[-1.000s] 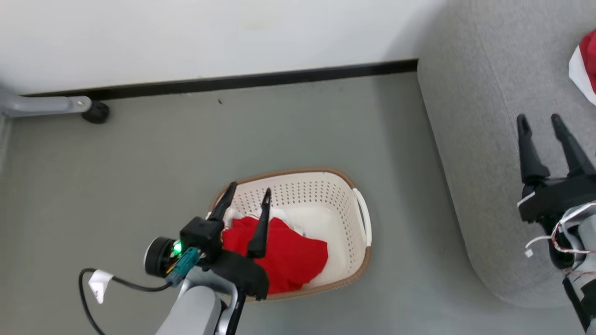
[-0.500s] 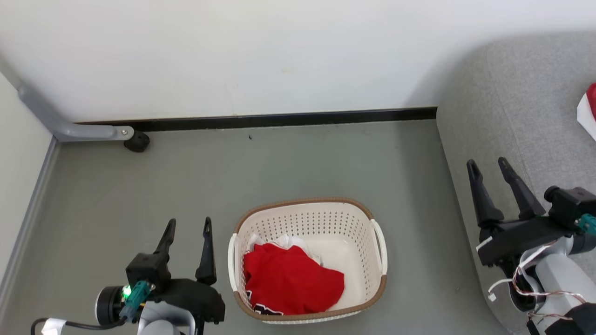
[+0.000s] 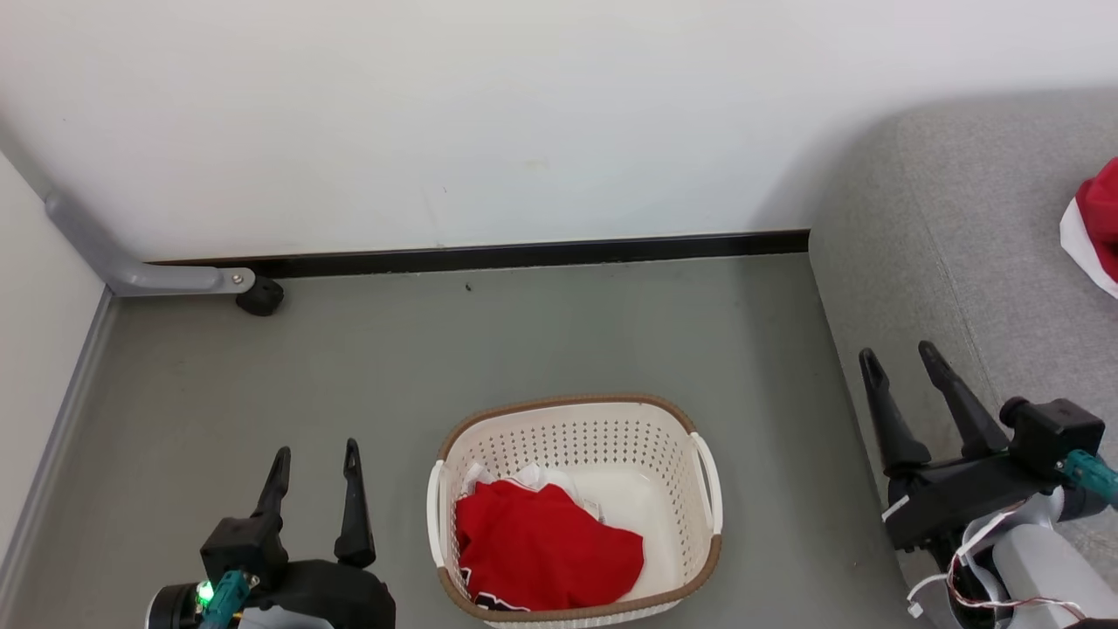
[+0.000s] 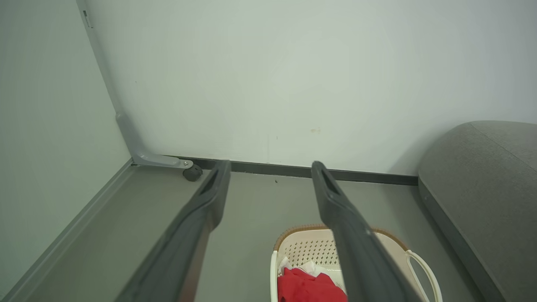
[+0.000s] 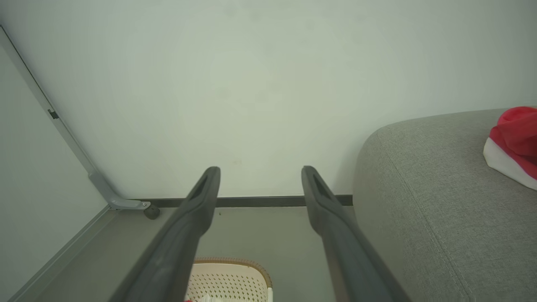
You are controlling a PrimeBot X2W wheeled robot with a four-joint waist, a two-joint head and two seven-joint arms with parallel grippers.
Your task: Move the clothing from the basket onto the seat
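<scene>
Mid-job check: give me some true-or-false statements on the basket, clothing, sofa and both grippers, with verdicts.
1. The red fabric clothing lies inside the cream perforated plastic basket. True.
2. The left gripper is shut on that clothing. False: it is open and empty, beside the basket.
3. A red-and-white garment lies on the light-grey upholstered sofa. True.
4. The right gripper holds the basket's handle. False: it is open and empty, near the sofa's edge.
5. The basket stands on the sofa. False: it stands on the grey floor.
</scene>
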